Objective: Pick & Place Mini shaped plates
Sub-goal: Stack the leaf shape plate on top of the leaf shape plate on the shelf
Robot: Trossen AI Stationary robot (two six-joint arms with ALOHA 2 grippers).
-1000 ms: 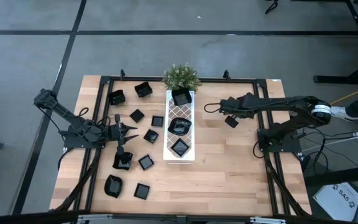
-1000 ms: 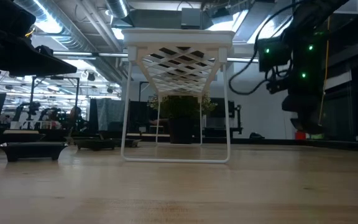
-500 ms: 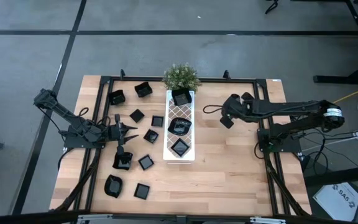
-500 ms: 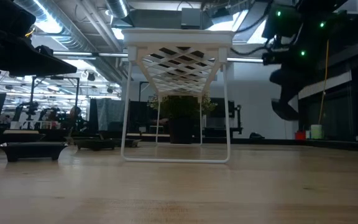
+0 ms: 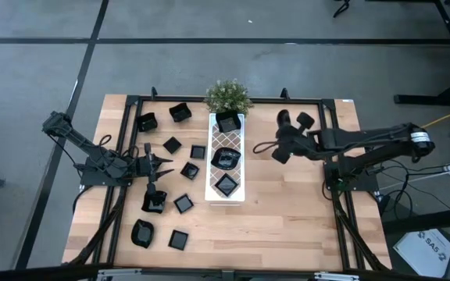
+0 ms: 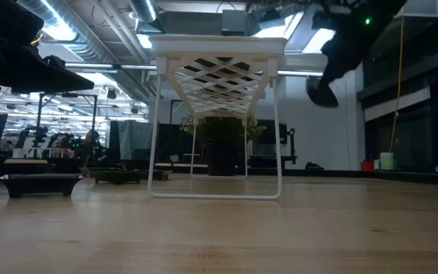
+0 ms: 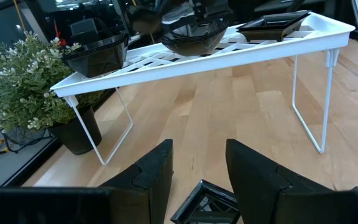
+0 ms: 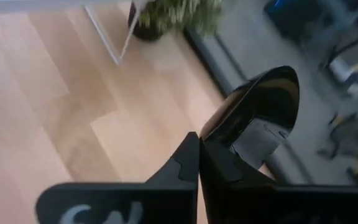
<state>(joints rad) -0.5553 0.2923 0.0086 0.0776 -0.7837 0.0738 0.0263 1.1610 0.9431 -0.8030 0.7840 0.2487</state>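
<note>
Several mini shaped plates, small glossy black dishes, lie on the table's left half, such as one [image 5: 183, 204]. Three more sit on top of the long white lattice tray [image 5: 235, 170], one of them [image 5: 226, 158] at its middle. My left gripper [image 5: 159, 165] hovers open over the left group, with a square plate [image 7: 207, 202] just beyond its fingertips [image 7: 197, 155]. My right gripper [image 5: 281, 147] hangs in the air to the right of the tray, shut on a black plate [image 8: 260, 106]. In the low view it is high up [image 6: 333, 57]. My right gripper pinches a glossy black plate between its two fingers [image 8: 185, 168], which are closed together. The plate's rounded rim [image 8: 272, 84] sticks out past the fingertips. It is lifted clear of the table and tilted. The exact spot of the hold is hidden by the fingers.
A small green potted plant [image 5: 226, 95] stands at the tray's far end. The tray stands on thin white legs [image 6: 277, 137] above the table. Bare wood lies between the tray and the right arm's base [image 5: 342, 183]. A black frame runs along the table's edges.
My right gripper has risen and moved toward the tray. Its wrist has turned, so the held plate now sits tilted. My left arm and the plates on the table have stayed still.
</note>
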